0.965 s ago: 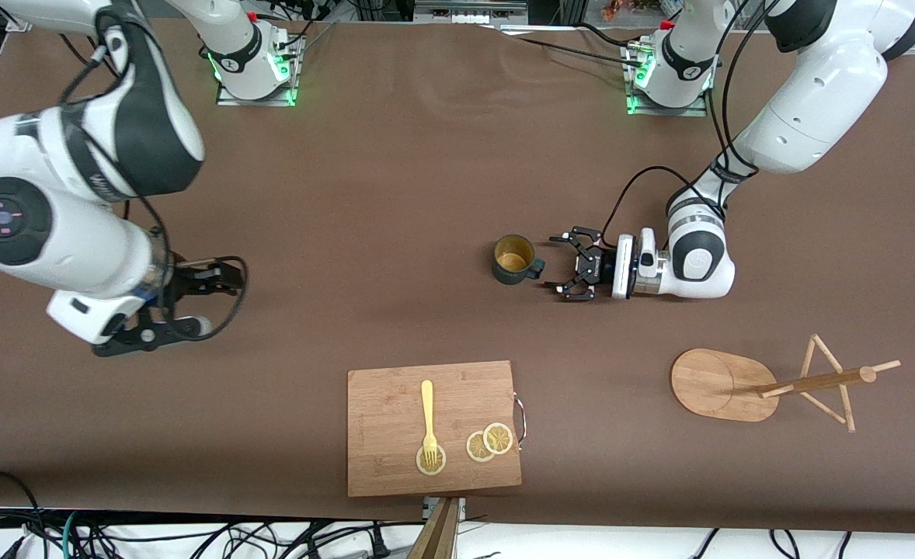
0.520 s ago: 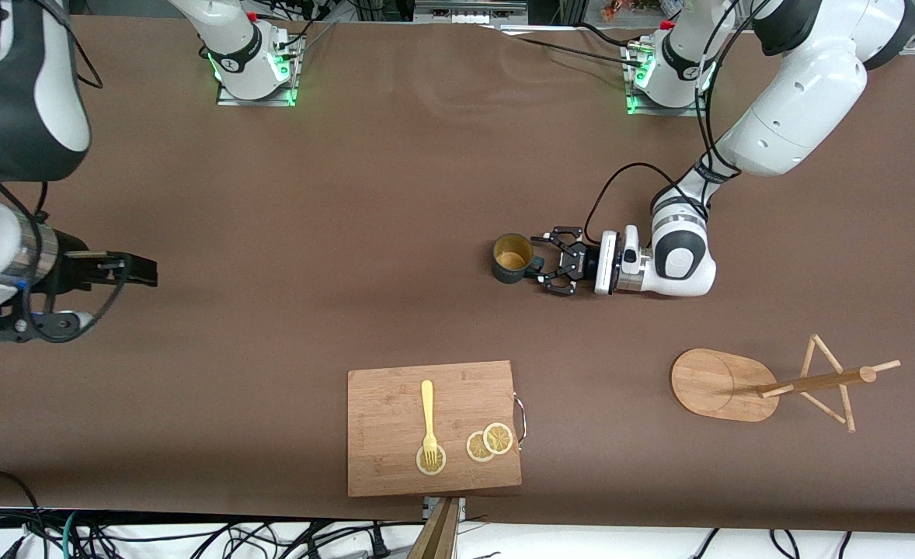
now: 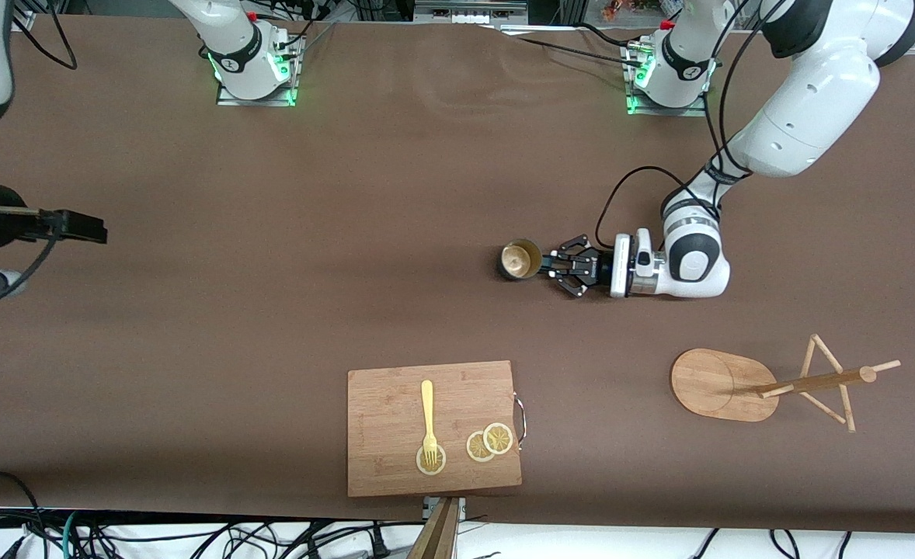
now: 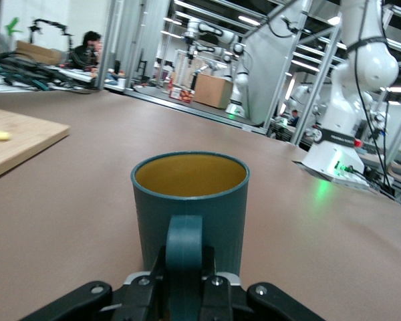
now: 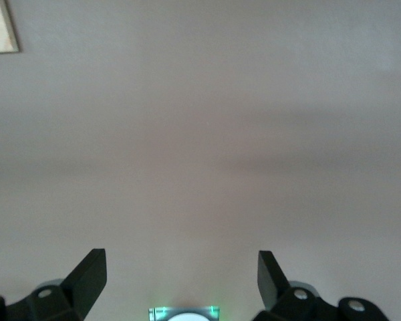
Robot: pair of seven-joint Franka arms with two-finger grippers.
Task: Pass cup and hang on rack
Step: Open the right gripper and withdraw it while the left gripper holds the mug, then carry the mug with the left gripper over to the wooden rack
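The dark teal cup with its ochre inside stands upright on the brown table near the middle. My left gripper lies low beside it and is shut on the cup's handle. In the left wrist view the handle sits clamped between the fingers, in front of the cup. The bamboo rack stands nearer the front camera, toward the left arm's end, its pegs bare. My right gripper is open and empty over the table's edge at the right arm's end; the right wrist view shows mostly bare table under it.
A wooden cutting board with a metal handle lies near the front edge, carrying a yellow fork and lemon slices. Its corner shows in the right wrist view. The arm bases stand along the table's back edge.
My left gripper moved up to the cup and shut on its handle. My right arm drew back toward its end of the table.
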